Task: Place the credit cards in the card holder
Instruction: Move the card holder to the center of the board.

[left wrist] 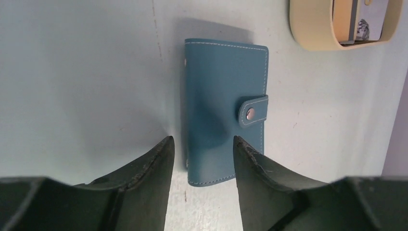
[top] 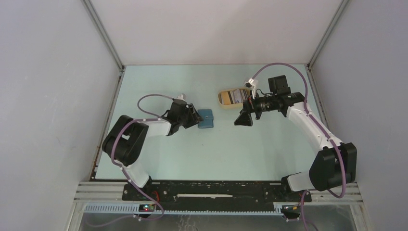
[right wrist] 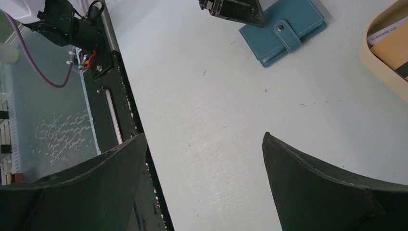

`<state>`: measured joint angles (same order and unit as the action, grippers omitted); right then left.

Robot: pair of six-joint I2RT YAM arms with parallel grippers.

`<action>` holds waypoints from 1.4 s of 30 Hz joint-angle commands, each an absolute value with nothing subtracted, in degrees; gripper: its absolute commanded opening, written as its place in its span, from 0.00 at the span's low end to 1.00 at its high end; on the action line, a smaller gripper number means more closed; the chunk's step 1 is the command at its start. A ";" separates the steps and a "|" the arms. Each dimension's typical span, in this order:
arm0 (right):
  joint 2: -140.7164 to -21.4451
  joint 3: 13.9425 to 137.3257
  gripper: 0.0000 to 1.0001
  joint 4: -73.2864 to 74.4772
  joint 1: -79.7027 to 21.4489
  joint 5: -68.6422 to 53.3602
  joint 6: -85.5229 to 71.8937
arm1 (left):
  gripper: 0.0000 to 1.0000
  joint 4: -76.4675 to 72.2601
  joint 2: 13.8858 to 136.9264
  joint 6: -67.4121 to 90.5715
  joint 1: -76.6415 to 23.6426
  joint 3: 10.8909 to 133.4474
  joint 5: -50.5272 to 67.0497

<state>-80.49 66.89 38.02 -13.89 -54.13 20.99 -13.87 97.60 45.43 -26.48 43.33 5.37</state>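
Teal card holder (left wrist: 219,91) near left fingers (left wrist: 153,169)

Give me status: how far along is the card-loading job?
Done: nothing yet. The card holder lies on the table with its snap tab fastened; the credit cards sit in the tan tray. In hand: the left gripper is open over the holder's near end, not gripping; the right gripper is open and empty. Left: unsnap, open, load every card.

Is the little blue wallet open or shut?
Shut: the card holder lies folded flat, its snap tab fastened across the edge.
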 commanded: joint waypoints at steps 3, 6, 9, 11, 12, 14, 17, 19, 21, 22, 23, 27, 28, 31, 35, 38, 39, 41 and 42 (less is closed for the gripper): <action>-80.40 67.06 1.00 38.23 -13.82 -54.80 22.38 | 0.49 -13.26 100.86 44.36 -26.63 46.27 7.95; -80.58 67.06 1.00 38.23 -13.89 -54.84 22.45 | 0.44 -13.60 101.92 44.47 -26.71 46.50 9.02; -80.64 67.10 1.00 38.40 -13.89 -54.67 22.80 | 0.34 -13.89 102.26 44.56 -26.72 46.18 9.37; -80.75 67.06 1.00 38.63 -13.89 -54.58 23.21 | 0.26 -14.33 102.35 44.54 -26.72 45.81 9.74; -80.85 67.06 1.00 38.81 -13.96 -54.58 23.41 | 0.22 -14.63 102.18 44.50 -26.72 45.61 10.14; -80.94 67.08 1.00 39.48 -14.11 -54.93 24.84 | 0.14 -15.42 101.70 44.56 -26.80 44.84 10.89; -81.18 67.06 1.00 41.97 -14.55 -55.35 29.17 | 0.05 -16.15 99.98 44.30 -27.66 43.34 11.43; -81.36 67.02 1.00 44.13 -15.36 -54.82 33.42 | 0.02 -17.12 98.36 44.30 -28.95 41.70 11.53; -81.05 65.91 0.99 45.58 -16.41 -54.13 38.35 | 0.00 -18.13 96.43 44.70 -30.58 39.41 11.21; -80.37 64.59 0.98 45.06 -17.16 -53.28 40.06 | 0.00 -18.83 95.48 45.12 -31.60 38.19 10.98; -79.41 62.93 0.98 44.14 -18.13 -52.00 41.77 | 0.00 -19.65 94.51 45.90 -32.69 36.82 10.54; -74.55 54.76 0.98 37.80 -22.71 -45.81 49.76 | 0.00 -23.78 91.37 49.57 -37.44 31.57 8.68; -73.86 53.04 0.98 36.49 -23.92 -44.75 51.55 | 0.00 -25.04 91.06 50.70 -38.70 30.48 8.16; -73.63 49.78 0.97 34.24 -26.93 -43.45 56.00 | 0.00 -28.24 90.79 53.52 -41.98 28.26 6.70; -75.25 48.53 0.91 32.29 -29.31 -41.48 57.16 | 0.00 -31.73 91.69 56.03 -45.05 27.16 6.02; -75.91 47.65 0.89 30.21 -30.73 -39.25 57.30 | 0.00 -33.27 92.44 56.65 -46.59 27.19 6.39; -75.94 47.27 0.88 29.69 -30.91 -39.02 57.38 | 0.00 -33.85 92.67 56.73 -46.88 27.23 6.52; -75.94 46.86 0.88 29.02 -30.94 -39.11 57.27 | 0.00 -34.76 93.04 56.98 -47.45 27.04 6.81; -75.98 46.77 0.88 28.93 -30.96 -39.23 57.08 | 0.00 -35.11 93.18 57.08 -47.61 26.91 6.89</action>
